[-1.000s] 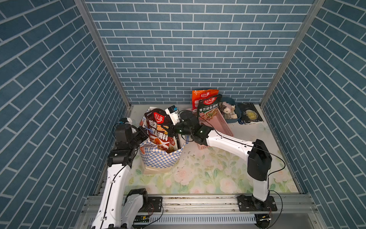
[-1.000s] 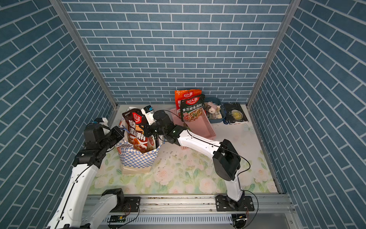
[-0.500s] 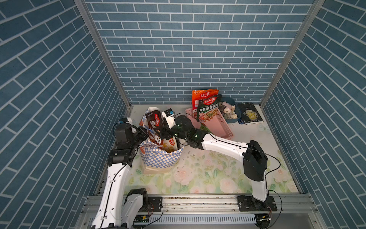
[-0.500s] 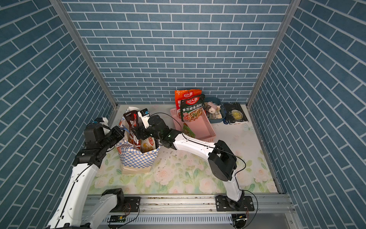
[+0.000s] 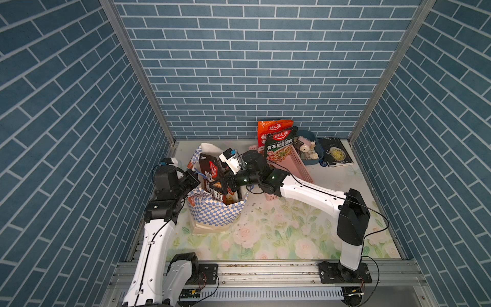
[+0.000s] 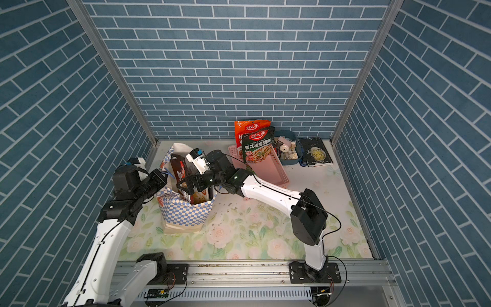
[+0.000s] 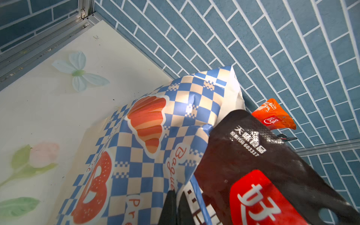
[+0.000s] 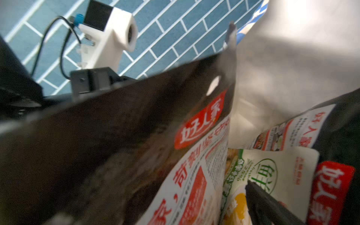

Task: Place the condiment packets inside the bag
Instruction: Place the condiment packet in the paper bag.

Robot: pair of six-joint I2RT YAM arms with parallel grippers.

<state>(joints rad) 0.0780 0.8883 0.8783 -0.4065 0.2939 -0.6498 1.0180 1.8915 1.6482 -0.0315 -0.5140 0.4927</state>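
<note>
Fingers (image 8: 263, 204) of the right gripper (image 5: 226, 184) stand apart at the mouth of the bag (image 5: 218, 212), and the top views show nothing pinched between them. The right wrist view catches only one dark finger, in front of a green-and-white packet (image 8: 272, 171) that lies down inside the bag. A black packet (image 5: 210, 170) with a red oval logo stands upright in the bag, its upper part rising well above the rim, between the two grippers. On the bag's other side, the left gripper (image 5: 192, 181) has its fingers (image 7: 168, 208) pressed together on the bag's rim, the white paper edge caught between them. The bag itself is blue-and-white checkered with croissant and pretzel prints, and it stands upright on the floral-covered table (image 5: 292, 226) towards the rear on the robot's left. Further back, an orange-red packet (image 5: 275, 127) stands against the rear wall with a dark packet (image 5: 280, 150) showing a green dish just in front of it. Both rise from the far end of a pink basket (image 5: 299, 170). Just beside the basket sits a blue tub (image 5: 313, 137) of small pale items. Beside that tub a black book (image 5: 335, 152) lies flat.
</note>
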